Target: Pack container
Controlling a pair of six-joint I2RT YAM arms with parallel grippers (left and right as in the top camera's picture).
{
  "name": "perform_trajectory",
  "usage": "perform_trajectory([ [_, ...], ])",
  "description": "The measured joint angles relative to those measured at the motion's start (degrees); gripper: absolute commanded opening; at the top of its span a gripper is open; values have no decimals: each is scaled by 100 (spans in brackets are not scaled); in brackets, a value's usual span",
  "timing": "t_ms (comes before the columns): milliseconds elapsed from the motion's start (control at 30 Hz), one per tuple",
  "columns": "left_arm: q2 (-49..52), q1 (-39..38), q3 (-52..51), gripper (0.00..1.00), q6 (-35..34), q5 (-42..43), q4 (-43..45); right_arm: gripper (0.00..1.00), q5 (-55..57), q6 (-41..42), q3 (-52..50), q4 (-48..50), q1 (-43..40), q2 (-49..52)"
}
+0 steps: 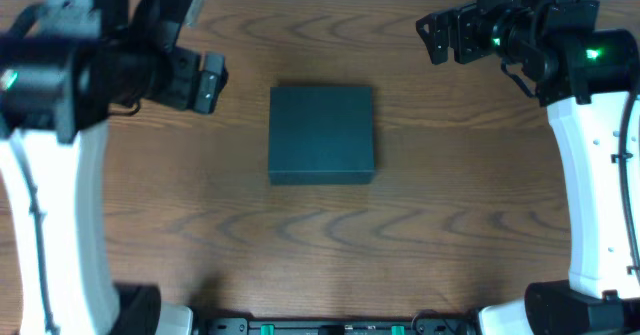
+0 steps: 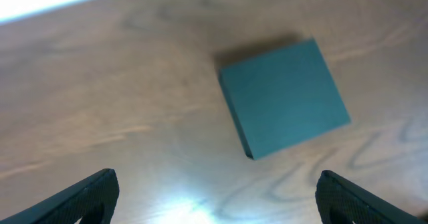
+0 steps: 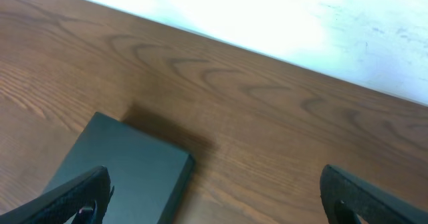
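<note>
The dark teal-green container (image 1: 321, 135) lies flat in the middle of the wooden table with its lid shut. It also shows in the left wrist view (image 2: 284, 98) and in the right wrist view (image 3: 117, 174). My left gripper (image 1: 212, 83) is open and empty, raised to the left of the container; its fingertips frame bare wood in the left wrist view (image 2: 217, 197). My right gripper (image 1: 437, 37) is open and empty, raised at the far right beyond the container; its jaws show in the right wrist view (image 3: 214, 194). No snack packets are in view.
The wooden table (image 1: 450, 225) runs out to a pale wall or floor at its far edge (image 3: 267, 17). The white arm links stand at the left (image 1: 50, 235) and right (image 1: 595, 175) sides. A dark rail lies along the near edge (image 1: 330, 325).
</note>
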Motion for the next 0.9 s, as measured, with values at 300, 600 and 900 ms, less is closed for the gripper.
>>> perform_trajectory([
  [300, -2192, 433, -1198, 95, -564, -678, 1056, 99, 2, -2, 0, 0, 0, 0],
  [600, -4072, 1169, -4350, 95, -994, -627, 2315, 99, 4, -15, 0, 4, 0, 0],
  [900, -6207, 1497, -7425, 95, -1482, -494, 3928, 99, 7, -17, 0, 4, 0, 0],
])
